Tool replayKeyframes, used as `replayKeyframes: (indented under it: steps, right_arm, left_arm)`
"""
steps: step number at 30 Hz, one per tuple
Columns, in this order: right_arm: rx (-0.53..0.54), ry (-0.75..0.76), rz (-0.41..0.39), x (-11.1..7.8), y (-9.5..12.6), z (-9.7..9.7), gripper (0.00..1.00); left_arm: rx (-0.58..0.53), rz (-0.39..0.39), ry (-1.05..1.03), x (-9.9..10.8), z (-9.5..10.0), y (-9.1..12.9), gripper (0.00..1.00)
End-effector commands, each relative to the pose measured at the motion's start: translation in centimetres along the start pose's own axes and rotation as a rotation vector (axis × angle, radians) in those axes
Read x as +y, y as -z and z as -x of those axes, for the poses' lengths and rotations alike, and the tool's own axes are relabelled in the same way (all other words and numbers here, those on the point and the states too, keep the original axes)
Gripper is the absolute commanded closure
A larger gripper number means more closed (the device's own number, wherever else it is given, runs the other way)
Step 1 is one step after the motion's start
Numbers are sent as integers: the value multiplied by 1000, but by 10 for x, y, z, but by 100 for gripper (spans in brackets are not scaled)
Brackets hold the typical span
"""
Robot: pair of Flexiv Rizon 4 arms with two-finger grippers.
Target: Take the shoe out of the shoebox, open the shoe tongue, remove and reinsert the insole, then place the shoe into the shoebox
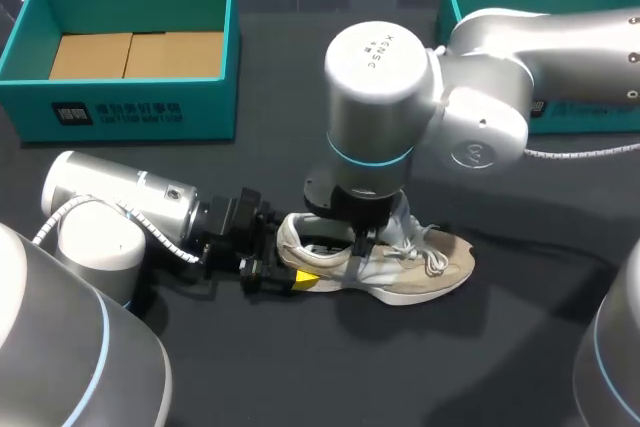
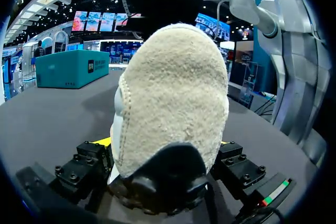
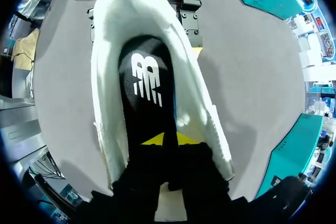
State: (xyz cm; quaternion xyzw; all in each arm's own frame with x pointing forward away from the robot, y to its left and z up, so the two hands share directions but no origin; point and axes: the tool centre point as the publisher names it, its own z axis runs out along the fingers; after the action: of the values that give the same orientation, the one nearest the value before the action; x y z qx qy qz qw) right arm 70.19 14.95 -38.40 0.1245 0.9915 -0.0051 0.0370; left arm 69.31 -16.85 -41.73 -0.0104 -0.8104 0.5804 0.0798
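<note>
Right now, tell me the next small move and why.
Probably have the right gripper pinch the black insole and ease it upward: it sits inside the shoe, against the insole, and the left gripper clamps the heel.

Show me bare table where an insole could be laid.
Bare table lies on the near side of the shoe, and between the left box and right box. Crowded at the shoe's heel, where the left gripper and right gripper meet.

Shoe [image 2: 173, 93] looks fuzzy suede; table [image 1: 330, 372] matt, perhaps cloth.
</note>
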Motion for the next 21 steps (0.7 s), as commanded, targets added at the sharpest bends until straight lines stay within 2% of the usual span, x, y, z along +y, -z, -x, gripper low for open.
replayKeyframes:
  steps: [1,7,12,17,21]
  right_arm:
    - [28,0,14,-3,-9,4,79]
    - [52,-13,13,-7,-14,-2,72]
    - [70,-19,20,-10,-18,-5,71]
    - [94,0,29,-7,-22,-5,63]
    - [125,11,32,-6,-26,-5,64]
  left_arm:
    - [0,0,0,1,0,-1,100]
    - [0,0,0,1,0,-1,100]
    - [0,0,0,1,0,-1,100]
    - [0,0,0,1,0,-1,100]
    - [0,0,0,1,0,-1,100]
